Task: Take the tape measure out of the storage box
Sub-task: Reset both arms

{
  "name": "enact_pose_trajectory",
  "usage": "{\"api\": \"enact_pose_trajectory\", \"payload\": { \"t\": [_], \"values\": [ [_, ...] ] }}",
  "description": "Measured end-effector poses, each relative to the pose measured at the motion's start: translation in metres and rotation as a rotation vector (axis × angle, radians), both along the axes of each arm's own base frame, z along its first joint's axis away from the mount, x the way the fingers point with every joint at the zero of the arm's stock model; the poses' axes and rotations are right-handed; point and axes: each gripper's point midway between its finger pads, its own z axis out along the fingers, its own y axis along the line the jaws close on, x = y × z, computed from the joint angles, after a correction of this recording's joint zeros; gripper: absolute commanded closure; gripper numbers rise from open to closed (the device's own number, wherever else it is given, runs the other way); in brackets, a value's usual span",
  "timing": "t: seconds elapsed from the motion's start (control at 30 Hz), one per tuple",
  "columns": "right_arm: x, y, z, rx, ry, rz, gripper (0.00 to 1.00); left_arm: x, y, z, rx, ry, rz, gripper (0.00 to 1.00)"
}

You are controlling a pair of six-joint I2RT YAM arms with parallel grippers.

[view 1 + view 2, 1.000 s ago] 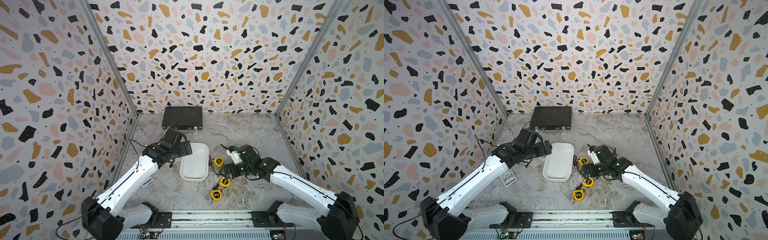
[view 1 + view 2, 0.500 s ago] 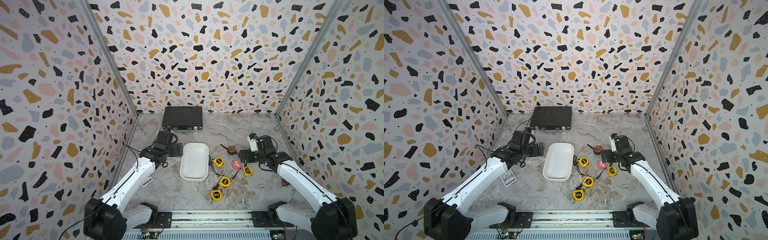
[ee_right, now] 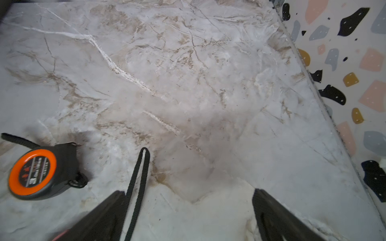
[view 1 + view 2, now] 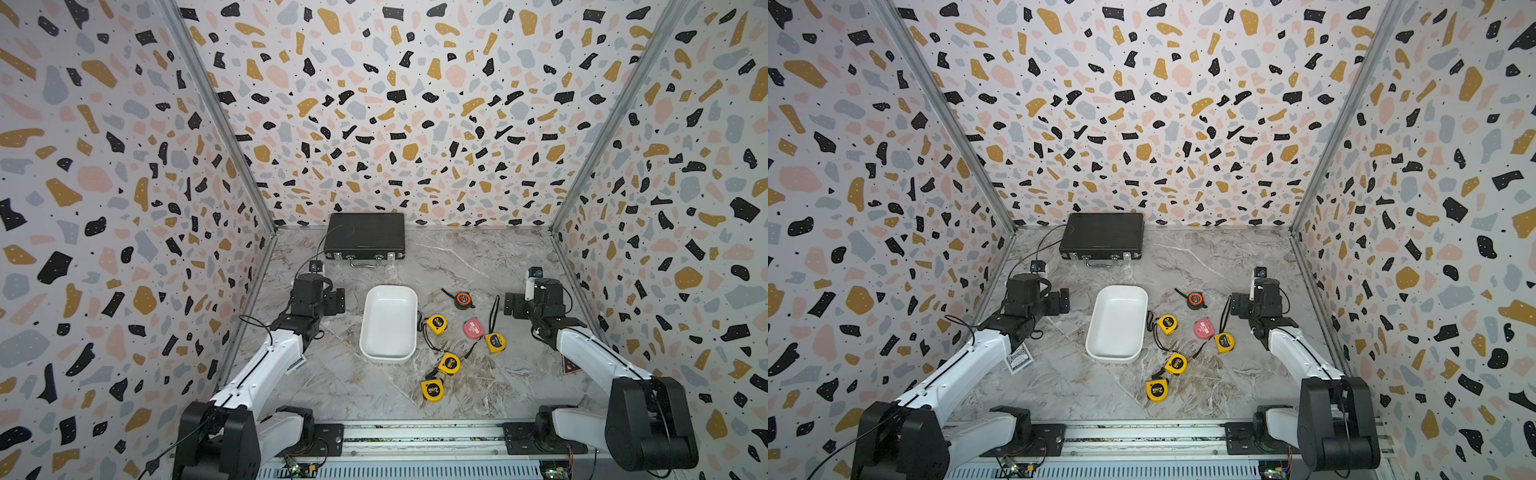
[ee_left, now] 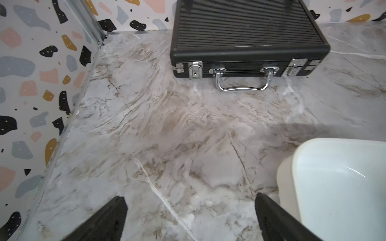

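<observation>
A: Box looks empty; tapes all out on the tabletop, between box and right claw.
B: Both claws spread, gripping nothing; left claw beside the box.
A: Probably finished. Best kept clear, strap near right claw unsnagged.

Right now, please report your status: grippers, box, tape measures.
Left gripper and right gripper open, empty. Storage box empty. Six tape measures on table. Nothing in the way.
</observation>
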Motion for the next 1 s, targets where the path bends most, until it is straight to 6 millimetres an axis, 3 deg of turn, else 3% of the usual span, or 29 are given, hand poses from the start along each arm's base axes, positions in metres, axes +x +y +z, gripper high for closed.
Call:
{"api": "enact_pose_trajectory", "payload": {
  "t": [0.23,0.4,0.67,0.77,1.0],
  "values": [
    [0.012,-0.008,-0.009,-0.064,-0.092,-0.002,0.01,0.016,0.027,-0.023,-0.01,-0.042,0.053,0.0],
    [0.018,-0.016,-0.007,-0.08,-0.165,-0.022,0.01,0.027,0.026,-0.032,-0.025,-0.064,0.023,0.0],
    [0.0,-0.022,-0.058,-0.095,-0.144,-0.046,0.01,0.026,0.017,-0.058,-0.044,-0.087,-0.029,0.0],
    [0.005,-0.023,-0.049,-0.097,-0.187,-0.054,0.01,0.022,0.016,-0.067,-0.047,-0.074,-0.035,0.0],
    [0.012,-0.024,-0.034,-0.111,-0.252,-0.069,0.01,0.027,0.015,-0.058,-0.047,-0.133,-0.038,0.0]
  ]
}}
